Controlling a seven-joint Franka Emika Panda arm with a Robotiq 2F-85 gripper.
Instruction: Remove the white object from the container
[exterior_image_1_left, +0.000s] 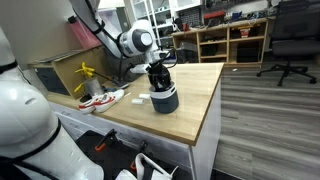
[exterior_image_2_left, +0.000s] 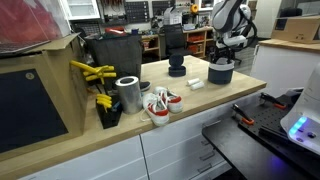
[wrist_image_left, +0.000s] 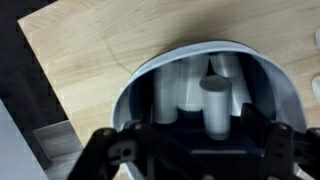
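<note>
At the far left of an exterior view I see a tangle of yellow-handled clamps against a dark box, on the light wooden surface. Just to their right stands a shiny upright metal can, and beside that lies a pair of white-and-red shoes. Further right, two small flat white rectangular pieces lie side by side on bare wood, with a black round object behind them. Next comes the short round dark navy tub, near the right-hand end of the surface. My pincer hangs directly over its open mouth, at the end of the white arm.

In the wrist view, bare wood grain fills the left side. The tub's rim curves across the middle of the frame. Inside it the white object stands upright, right of centre, among other pale shapes. I cannot tell how many separate pieces are in there. The pincer's two dark fingers frame the bottom of this view, one towards each side of the tub. They are spread wide and I see nothing caught between them. I cannot tell whether their tips touch the rim.
</note>
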